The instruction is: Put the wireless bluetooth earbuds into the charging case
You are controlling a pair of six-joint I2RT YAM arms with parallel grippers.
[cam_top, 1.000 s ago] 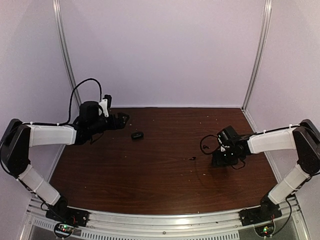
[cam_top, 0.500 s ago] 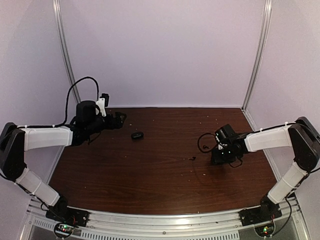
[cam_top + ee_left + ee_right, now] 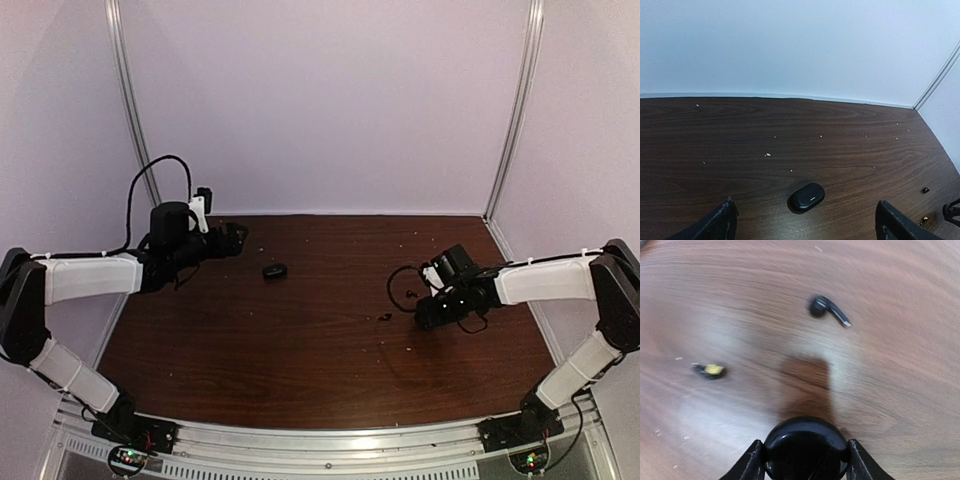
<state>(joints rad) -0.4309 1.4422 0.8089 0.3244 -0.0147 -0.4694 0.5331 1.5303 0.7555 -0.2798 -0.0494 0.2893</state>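
At the back left of the desk (image 3: 300, 370), the charging case (image 3: 807, 196) lies closed and flat on the wood, just ahead of the left jaws. These are spread wide and grasp nothing. One finger (image 3: 722, 222) shows at each lower corner of the wrist view, with the case between them and touching neither.

On the right side, the right jaws hang low over the desk, clenched on a glossy round black piece (image 3: 806, 445) that they touch on both sides. Whether that piece is a bud I cannot tell. One earbud (image 3: 827, 310) with a short stem lies loose on the wood beyond them. A small dark bit (image 3: 712, 370) with a yellow spot lies apart from it, off to one side.
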